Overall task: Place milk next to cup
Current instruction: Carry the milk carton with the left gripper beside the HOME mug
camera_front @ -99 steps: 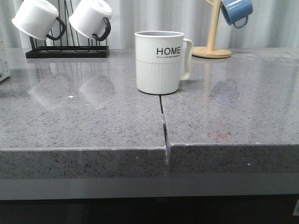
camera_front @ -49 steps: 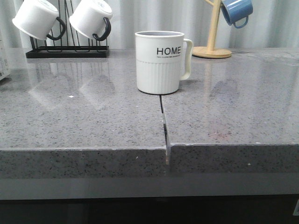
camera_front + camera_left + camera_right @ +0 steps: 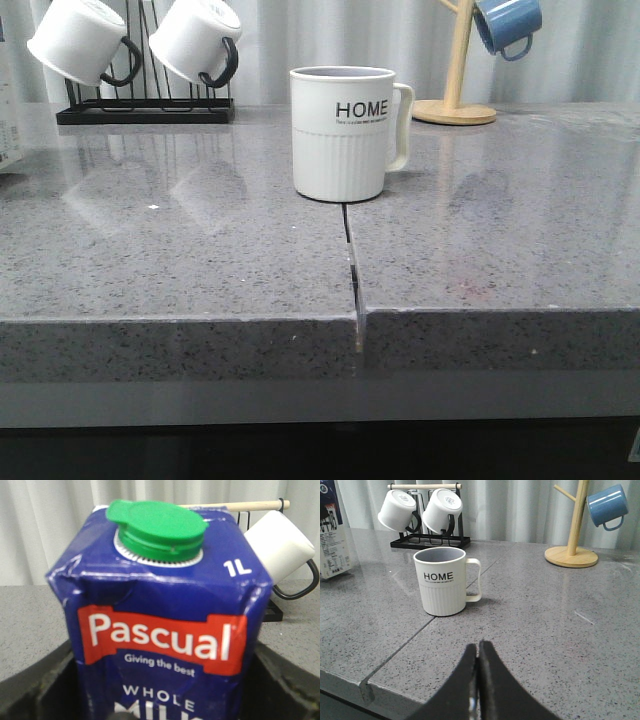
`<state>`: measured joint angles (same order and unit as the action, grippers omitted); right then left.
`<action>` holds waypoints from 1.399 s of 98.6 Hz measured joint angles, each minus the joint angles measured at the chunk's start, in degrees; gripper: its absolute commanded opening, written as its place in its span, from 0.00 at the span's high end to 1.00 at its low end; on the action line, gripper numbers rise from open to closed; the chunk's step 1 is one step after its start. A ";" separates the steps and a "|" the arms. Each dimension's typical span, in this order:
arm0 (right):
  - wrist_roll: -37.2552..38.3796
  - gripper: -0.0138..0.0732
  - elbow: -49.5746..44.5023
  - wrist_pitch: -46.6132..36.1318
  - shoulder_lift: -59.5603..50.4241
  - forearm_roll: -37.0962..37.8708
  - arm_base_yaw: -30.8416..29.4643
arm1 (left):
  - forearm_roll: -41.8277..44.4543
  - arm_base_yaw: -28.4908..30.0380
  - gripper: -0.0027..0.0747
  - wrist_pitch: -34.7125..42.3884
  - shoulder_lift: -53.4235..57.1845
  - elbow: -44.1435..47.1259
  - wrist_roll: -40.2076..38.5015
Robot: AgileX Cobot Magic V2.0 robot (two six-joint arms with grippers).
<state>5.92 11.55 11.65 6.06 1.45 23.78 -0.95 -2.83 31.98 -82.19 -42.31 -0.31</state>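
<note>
A: One sliver of the milk carton (image 3: 8, 120) is all the front view gives, at the far left edge of the grey counter (image 3: 200, 260), well apart from the HOME mug (image 3: 343, 133). Neither arm shows there.

B: The left wrist view?

A: The Pascual whole-milk carton fills it, green cap (image 3: 157, 526) up, the left gripper's black fingers (image 3: 45, 690) on either side of it. They are still closing, and I cannot see whether the pads truly press. A white mug (image 3: 277, 542) hangs on the rack just behind.

B: And the right wrist view?

A: The right gripper (image 3: 478, 680) has its fingers pinched together, holding nothing, well above the counter, off to the right of the mug. The carton stands far off beside the black rack (image 3: 427, 542).

B: The risks?

A: A tall carton could tip or slip if gripped loosely, clip the hanging mug on lifting, or knock the HOME mug if set down too close.
</note>
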 measured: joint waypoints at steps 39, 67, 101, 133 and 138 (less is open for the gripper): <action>0.00 0.91 0.00 0.00 0.00 0.00 0.00 | -2.35 -7.52 0.73 -9.93 8.39 0.00 -0.09; 0.00 0.91 0.00 0.00 0.00 0.00 0.00 | -7.83 -16.76 0.75 -10.23 8.79 0.00 1.03; 0.00 0.91 0.00 0.00 0.00 0.00 0.00 | -13.42 -25.76 0.75 -5.51 1.15 -3.44 4.33; 0.00 0.91 0.00 0.00 0.00 0.00 0.00 | -13.78 -29.51 0.75 0.01 -6.33 -8.08 4.67; 0.00 0.91 0.00 0.00 0.00 0.00 0.00 | -13.78 -29.94 0.75 0.52 -7.13 -8.51 4.67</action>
<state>5.92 11.55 11.65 6.06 1.45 23.78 -14.73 -32.77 32.49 -89.32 -50.82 4.36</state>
